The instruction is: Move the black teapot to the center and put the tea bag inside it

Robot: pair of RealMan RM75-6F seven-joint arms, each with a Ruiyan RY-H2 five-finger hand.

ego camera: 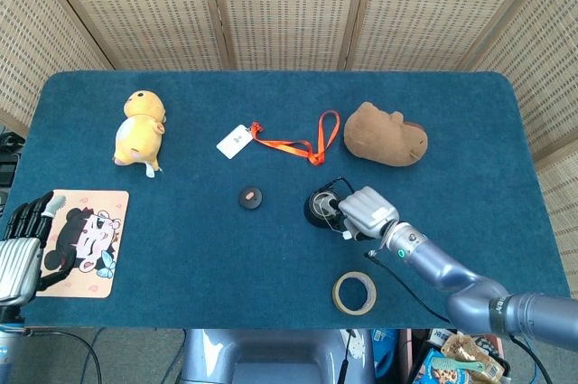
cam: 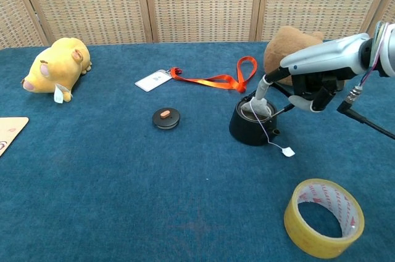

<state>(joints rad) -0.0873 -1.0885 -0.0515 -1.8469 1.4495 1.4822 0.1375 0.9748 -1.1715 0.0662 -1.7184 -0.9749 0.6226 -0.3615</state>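
Sitting near the middle of the blue table (ego camera: 470, 158), the black teapot (cam: 252, 125) is open, its lid (cam: 166, 117) lying apart to its left; the tea bag (cam: 259, 108) rests in the pot's mouth, its string trailing over the rim to a small tag (cam: 288, 151) on the cloth; the right hand (cam: 311, 84) hovers just beside the pot, one fingertip (cam: 261, 87) pointing down at the bag, though whether it touches the bag cannot be told; the left hand (ego camera: 20, 244) hovers above the table's edge by a picture mat (ego camera: 86, 241), fingers loosely apart, holding nothing; a tape roll (cam: 324, 216) lies nearer the camera
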